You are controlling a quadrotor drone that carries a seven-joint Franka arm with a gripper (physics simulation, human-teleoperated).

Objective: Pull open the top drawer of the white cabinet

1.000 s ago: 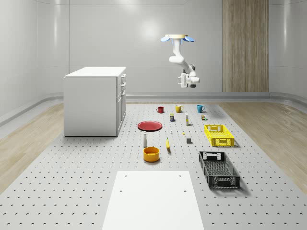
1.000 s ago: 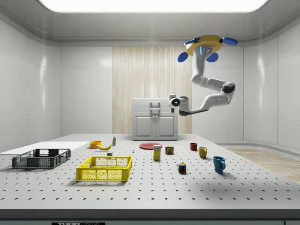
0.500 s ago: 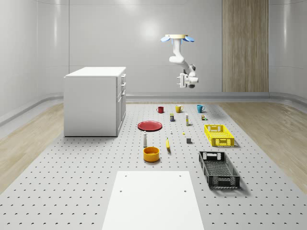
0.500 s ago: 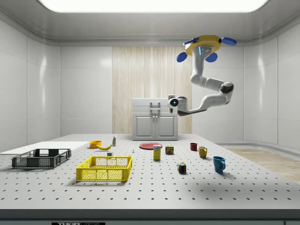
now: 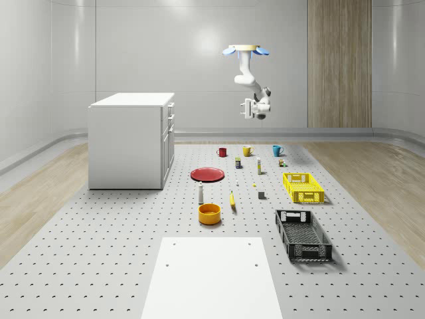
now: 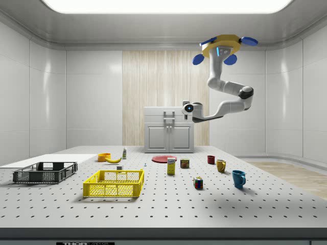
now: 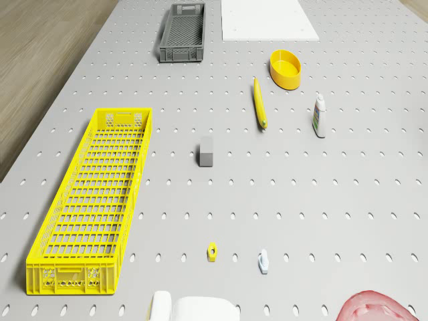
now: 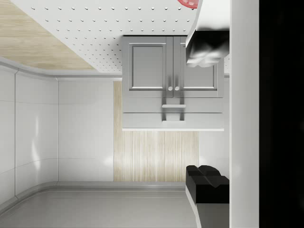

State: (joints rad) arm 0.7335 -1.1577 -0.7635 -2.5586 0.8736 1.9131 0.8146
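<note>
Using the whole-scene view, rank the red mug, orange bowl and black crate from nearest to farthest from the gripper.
The gripper hangs high above the mugs.
1. Red mug, below it, cabinet side.
2. Orange bowl, mid-table.
3. Black crate, near right.

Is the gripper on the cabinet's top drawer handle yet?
Apart. In the whole-scene view the gripper hangs in the air well to the view's right of the white cabinet, open floor between them; the drone hovers above the mugs.

I can read no text, label, brand, number or sign on any object here. In the side view, a dark strip (image 6: 84, 243) along the front edge of the table (image 6: 168, 212) carries small pale marks, but I cannot make them out as characters.
</note>
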